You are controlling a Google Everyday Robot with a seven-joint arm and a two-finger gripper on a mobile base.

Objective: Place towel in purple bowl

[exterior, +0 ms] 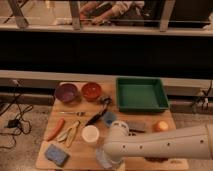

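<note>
The purple bowl (66, 92) stands at the back left of the wooden table, next to the red-orange bowl (91, 91). My white arm (165, 144) reaches in from the right across the front of the table. My gripper (106, 158) is at the arm's lower left end, near the table's front edge and just right of the white cup (90, 134). A pale grey-blue patch that looks like the towel (101, 159) shows right at the gripper. The arm hides most of it, and I cannot tell whether it is held.
A green tray (141, 94) sits at the back right. A blue pad (56, 154) lies at the front left, with a carrot (54, 129) and yellowish tongs (71, 131) above it. A dark utensil (97, 116) lies mid-table. An orange fruit (161, 126) is at the right edge.
</note>
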